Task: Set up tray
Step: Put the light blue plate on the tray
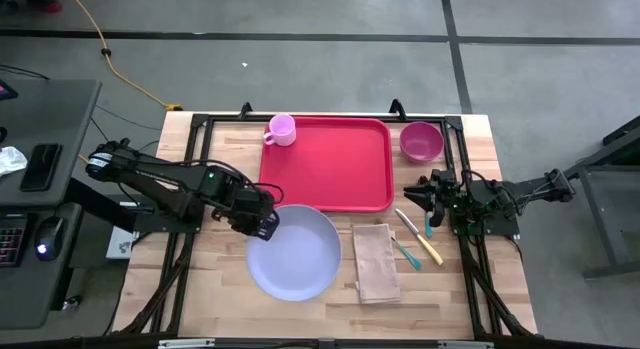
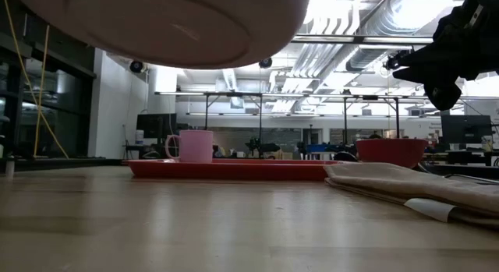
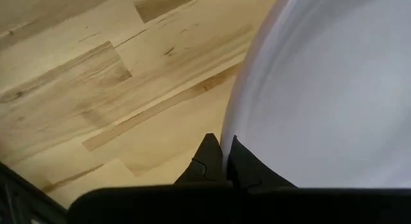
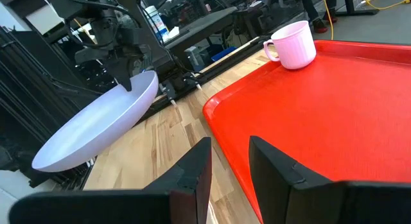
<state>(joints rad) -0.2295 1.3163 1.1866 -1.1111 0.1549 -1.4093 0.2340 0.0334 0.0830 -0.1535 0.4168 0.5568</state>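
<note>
Your light wooden desk [image 1: 210, 289] sits on a grey concrete floor, and the low view looks past it into a bright workshop hung with ceiling ducts. The tray [image 1: 330, 169] lies flat at the far middle of the desk, and most of its red floor is bare. A pink mug [image 1: 281, 130] stands in its far left corner, close to the rim.

Your left end effector [image 1: 266, 225] is pinching the rim of the lavender plate [image 1: 298, 254], fingers pressed together on the edge nearest that arm. The plate is off the wood and tilted: the low view sees its underside, the right wrist view shows it hanging clear above the boards. Its far edge sits just beside the tray's near rim in the high view.

Your right end effector [image 1: 414, 195] hovers at the tray's right near corner, fingers parted with nothing between them.

A magenta bowl [image 1: 421, 141] sits on the desk just beside the tray's right rim. A tan napkin [image 1: 375, 261] lies right of the plate, then cutlery [image 1: 418, 239] further right, near the right arm. Open wood remains along the near edge and the left side.
</note>
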